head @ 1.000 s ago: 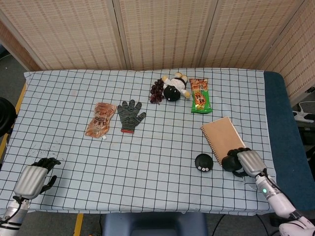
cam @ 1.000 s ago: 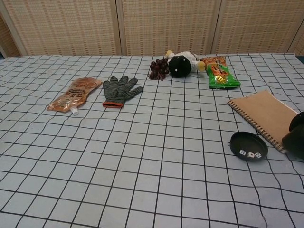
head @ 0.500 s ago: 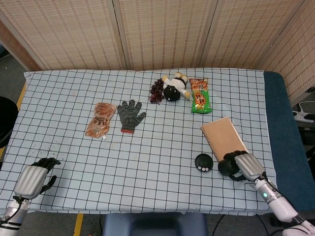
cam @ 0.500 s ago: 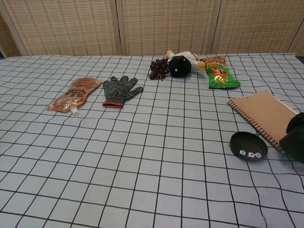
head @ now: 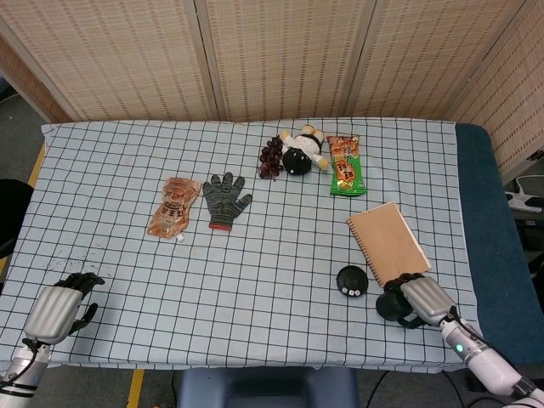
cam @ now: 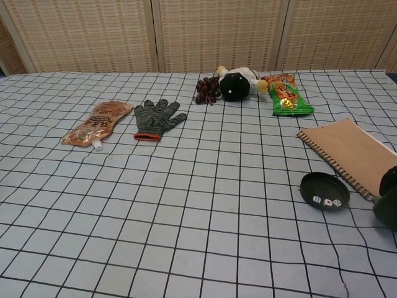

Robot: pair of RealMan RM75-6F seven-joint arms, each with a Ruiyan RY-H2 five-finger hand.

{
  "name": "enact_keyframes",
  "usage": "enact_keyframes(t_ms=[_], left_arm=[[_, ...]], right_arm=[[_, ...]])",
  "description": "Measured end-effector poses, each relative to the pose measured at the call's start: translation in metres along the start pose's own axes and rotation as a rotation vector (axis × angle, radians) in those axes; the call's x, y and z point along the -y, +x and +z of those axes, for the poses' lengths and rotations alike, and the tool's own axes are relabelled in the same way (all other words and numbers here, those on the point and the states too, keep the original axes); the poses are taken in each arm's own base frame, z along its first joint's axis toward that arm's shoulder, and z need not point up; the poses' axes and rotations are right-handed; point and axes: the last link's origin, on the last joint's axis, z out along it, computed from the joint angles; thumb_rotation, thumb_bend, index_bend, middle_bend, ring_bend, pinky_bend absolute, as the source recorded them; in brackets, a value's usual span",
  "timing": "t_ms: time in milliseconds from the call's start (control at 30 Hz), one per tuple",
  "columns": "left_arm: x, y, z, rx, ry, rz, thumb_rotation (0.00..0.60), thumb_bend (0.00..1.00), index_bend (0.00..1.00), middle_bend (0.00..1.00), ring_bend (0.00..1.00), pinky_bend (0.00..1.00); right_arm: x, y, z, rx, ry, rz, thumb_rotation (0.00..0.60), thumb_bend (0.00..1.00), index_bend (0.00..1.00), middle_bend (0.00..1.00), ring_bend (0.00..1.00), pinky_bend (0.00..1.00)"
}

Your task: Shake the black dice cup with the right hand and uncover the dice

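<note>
1. I have the black dice cup [head: 392, 305] in my right hand [head: 416, 299], fingers wrapped around it, just right of the dice tray and down by the near right table edge. The chest view catches only a dark sliver of it at the frame's right border.
2. The black tray [cam: 324, 189] sits bare on the checked cloth [head: 255, 280] with white dice [cam: 327, 201] plainly showing in it, so I judge the uncovering done.
3. What I see left is setting the cup down and letting go; the shake itself I can't confirm from here.
4. The brown notebook [head: 387, 240] lies just behind the tray and my hand.
5. My left hand [head: 58, 309] rests at the near left corner, fingers curled in, holding nothing.
</note>
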Motion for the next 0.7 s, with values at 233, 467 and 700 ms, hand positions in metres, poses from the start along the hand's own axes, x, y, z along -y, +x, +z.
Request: enact_keyframes(t_ms=[233, 467, 700], left_arm=[[0.001, -0.001, 0.000, 0.003, 0.004, -0.001, 0.600, 0.42, 0.32, 0.29, 0.28, 0.53], [0.000, 0.000, 0.001, 0.002, 0.003, 0.001, 0.600, 0.42, 0.32, 0.29, 0.28, 0.53], [0.001, 0.000, 0.000, -0.001, 0.004, 0.003, 0.600, 0.42, 0.32, 0.29, 0.28, 0.53]], right_arm=[[-0.001, 0.000, 0.000, 0.014, 0.008, -0.012, 0.600, 0.05, 0.01, 0.00, 0.00, 0.08], [-0.002, 0.003, -0.002, -0.010, 0.021, -0.009, 0.600, 0.03, 0.00, 0.00, 0.00, 0.06], [-0.008, 0.017, -0.014, -0.185, -0.014, 0.018, 0.600, 0.15, 0.40, 0.35, 0.23, 0.15]])
